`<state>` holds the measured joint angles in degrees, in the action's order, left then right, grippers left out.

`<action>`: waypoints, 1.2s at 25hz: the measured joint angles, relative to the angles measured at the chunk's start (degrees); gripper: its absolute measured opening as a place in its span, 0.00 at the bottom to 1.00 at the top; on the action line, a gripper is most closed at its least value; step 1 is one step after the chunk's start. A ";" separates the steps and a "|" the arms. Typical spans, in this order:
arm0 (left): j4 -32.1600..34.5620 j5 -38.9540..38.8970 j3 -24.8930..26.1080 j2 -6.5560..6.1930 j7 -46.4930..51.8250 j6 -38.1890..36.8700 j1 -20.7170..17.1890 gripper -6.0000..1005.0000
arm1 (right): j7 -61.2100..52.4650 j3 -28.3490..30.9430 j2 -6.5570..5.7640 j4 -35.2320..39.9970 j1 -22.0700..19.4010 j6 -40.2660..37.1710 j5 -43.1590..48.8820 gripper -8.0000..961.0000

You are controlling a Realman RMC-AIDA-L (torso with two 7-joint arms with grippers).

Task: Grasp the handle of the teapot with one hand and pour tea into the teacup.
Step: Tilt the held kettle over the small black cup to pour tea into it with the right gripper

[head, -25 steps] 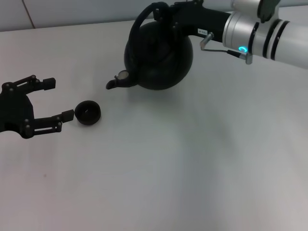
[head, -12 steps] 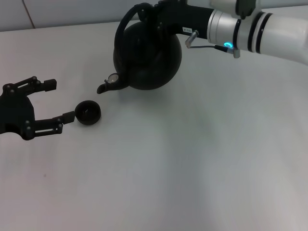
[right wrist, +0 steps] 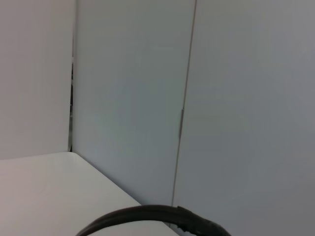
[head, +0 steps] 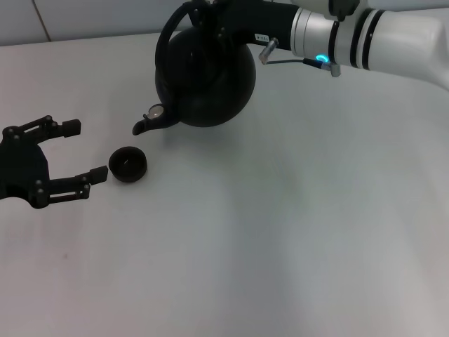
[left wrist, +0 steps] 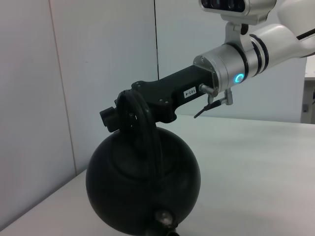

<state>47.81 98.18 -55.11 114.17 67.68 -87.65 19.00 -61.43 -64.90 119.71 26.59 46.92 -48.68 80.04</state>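
The right gripper (head: pixel 203 17), upper centre, clamps the handle (head: pixel 166 42) of the teapot (head: pixel 207 81). The teacup (head: pixel 128 163) sits lower left, just beside the spread-fingered left gripper (head: pixel 81 149).

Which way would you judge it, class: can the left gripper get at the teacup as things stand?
Probably yes. The left gripper is open and faces the teacup, with bare table between them. The teapot, held by the right gripper, hangs beyond the cup, not in the path.
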 joint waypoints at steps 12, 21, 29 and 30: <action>0.00 0.00 -0.08 0.00 -0.10 0.02 -0.03 0.87 | 0.00 -2.55 -0.06 0.44 1.22 1.78 0.10 0.14; 0.00 0.00 -0.09 -0.01 -0.57 0.15 -0.03 0.87 | 0.00 -4.05 -0.09 0.57 1.80 3.02 0.06 0.14; 0.00 0.00 -0.09 0.00 -0.71 0.21 -0.02 0.87 | 0.02 -4.09 -0.09 0.58 2.13 3.07 0.02 0.14; 0.01 0.00 -0.09 -0.01 -0.71 0.21 -0.02 0.87 | 0.15 -4.09 -0.09 0.58 2.16 3.07 0.02 0.14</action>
<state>47.81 98.17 -55.20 114.17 66.97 -87.44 18.98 -61.28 -69.00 119.62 27.17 49.08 -45.61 80.06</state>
